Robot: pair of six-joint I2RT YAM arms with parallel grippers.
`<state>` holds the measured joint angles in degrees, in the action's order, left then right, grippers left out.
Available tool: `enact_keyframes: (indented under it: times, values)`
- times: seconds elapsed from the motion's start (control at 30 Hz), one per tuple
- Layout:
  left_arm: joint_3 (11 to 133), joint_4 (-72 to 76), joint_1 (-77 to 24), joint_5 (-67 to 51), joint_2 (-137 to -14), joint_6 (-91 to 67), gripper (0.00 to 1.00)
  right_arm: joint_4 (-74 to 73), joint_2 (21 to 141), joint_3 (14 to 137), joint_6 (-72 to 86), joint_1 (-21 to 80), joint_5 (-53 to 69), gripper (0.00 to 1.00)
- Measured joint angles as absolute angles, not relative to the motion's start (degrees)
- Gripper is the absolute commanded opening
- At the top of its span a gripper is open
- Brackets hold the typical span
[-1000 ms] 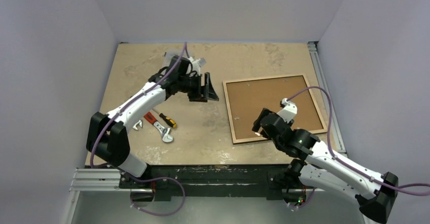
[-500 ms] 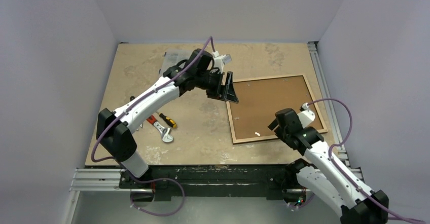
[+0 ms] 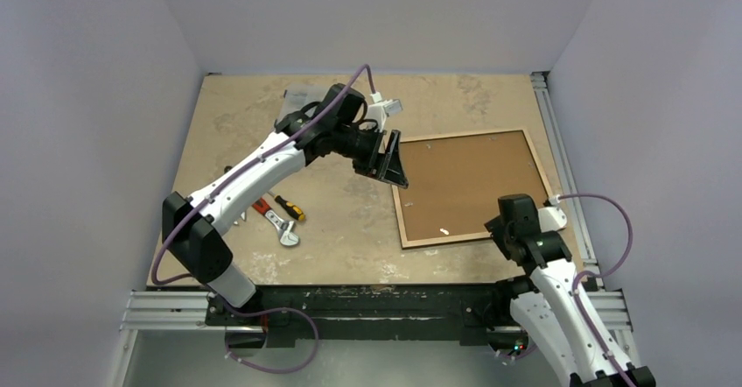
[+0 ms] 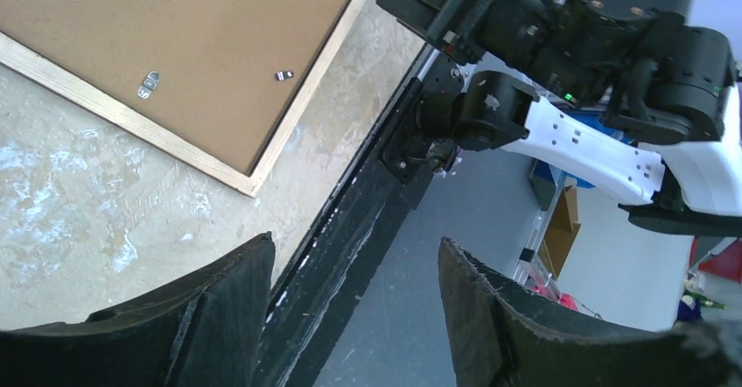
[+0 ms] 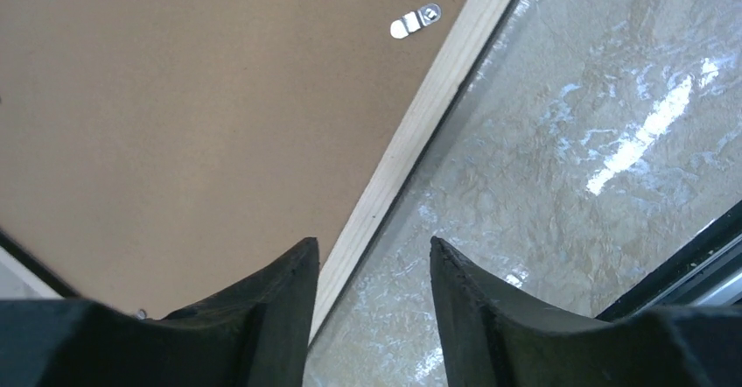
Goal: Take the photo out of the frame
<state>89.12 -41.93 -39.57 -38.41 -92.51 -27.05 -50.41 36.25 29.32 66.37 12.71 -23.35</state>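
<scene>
The frame [image 3: 468,186] lies face down on the table [image 3: 350,238], right of centre and turned a bit off square to the table's edges. Its brown backing faces up w/ a thin pale wooden edge all round. The backing looks flat and matt, like fibreboard. The photo I can't see, since only the rear shows. Near the frame's near edge a small silvery turn clip [image 5: 415,21] sits on the backing, just inside the wood strip. My left wrist cam shows a small metal hanger [image 4: 150,81] and a tiny dark tab [image 4: 282,75] on the brown too. My left hand [image 3: 388,161] hangs over the frame's left edge, near the far-left corner, fingers apart w/ nothing btwn them. My right hand [image 5: 372,251] is by the frame's near-right corner, above the pale edge where it meets the table. Its fingers have a clear gap btwn them, nothing gripped. Neither hand touches the frame. Well apart on the left of the table lie a black-and-orange screwdriver [image 3: 287,207] and an adjustable wrench [image 3: 283,231]. A clear plastic box [image 3: 296,100] sits at the far side, partly behind my left arm.
</scene>
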Motion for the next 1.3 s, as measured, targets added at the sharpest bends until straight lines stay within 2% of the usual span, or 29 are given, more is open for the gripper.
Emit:
enact_keyframes:
  times: [0.07, 0.17, 0.53, 1.07, 1.3]
  values:
    - [89.1, -42.2, -39.6, -39.1, -91.6, -26.7, 0.66, -50.4, 36.6, 28.3, 67.5, 12.3, -23.4, 0.41]
    - [89.1, -42.3, -39.6, -40.1, -89.8, -26.2, 0.66, -50.2, 38.3, 27.3, 68.8, 11.8, -23.6, 0.39]
    - [88.4, -42.0, -39.6, -43.3, -88.1, -25.9, 0.66, -41.6, 43.5, 23.6, 70.9, 8.2, -22.2, 0.38]
    - [86.2, -39.9, -41.1, -43.1, -89.0, -25.8, 0.64, -33.1, 43.9, 19.2, 71.2, 4.7, -18.0, 0.35]
    - [85.0, -38.8, -46.1, -36.7, -89.3, -23.1, 0.64, -31.9, 44.9, 18.7, 74.3, 4.3, -17.0, 0.0]
